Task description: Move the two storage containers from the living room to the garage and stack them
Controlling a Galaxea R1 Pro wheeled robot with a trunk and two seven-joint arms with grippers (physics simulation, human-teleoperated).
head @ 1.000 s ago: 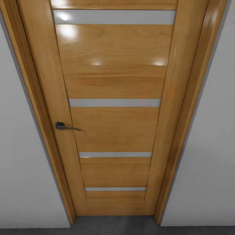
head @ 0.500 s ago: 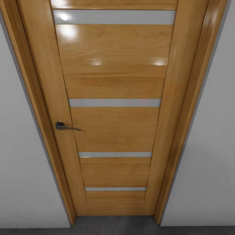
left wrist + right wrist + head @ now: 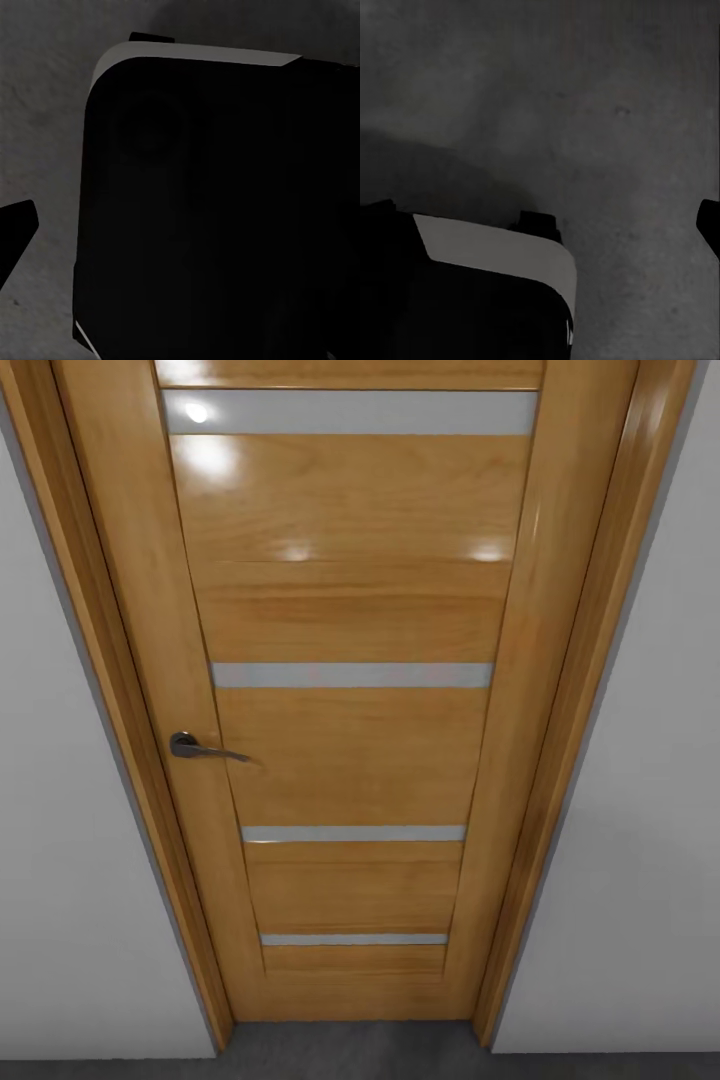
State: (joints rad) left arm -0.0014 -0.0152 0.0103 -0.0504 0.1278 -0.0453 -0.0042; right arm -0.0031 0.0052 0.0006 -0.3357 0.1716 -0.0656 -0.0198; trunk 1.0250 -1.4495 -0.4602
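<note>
Closed wooden door point(image 3: 350, 690), lever handle point(image 3: 205, 748), white walls: head view unchanged over the last second, robot stationary. Wrist views: dark concrete floor point(image 3: 622, 112), robot base point(image 3: 217, 217). End effector states cannot be told; containers' whereabouts unknown, transit stalled.

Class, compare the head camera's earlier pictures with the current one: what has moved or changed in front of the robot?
Nothing has visibly changed. The wooden door is shut as before, its dark handle at the same angle, and the frame, white wall and grey floor strip sit exactly where they were.
</note>
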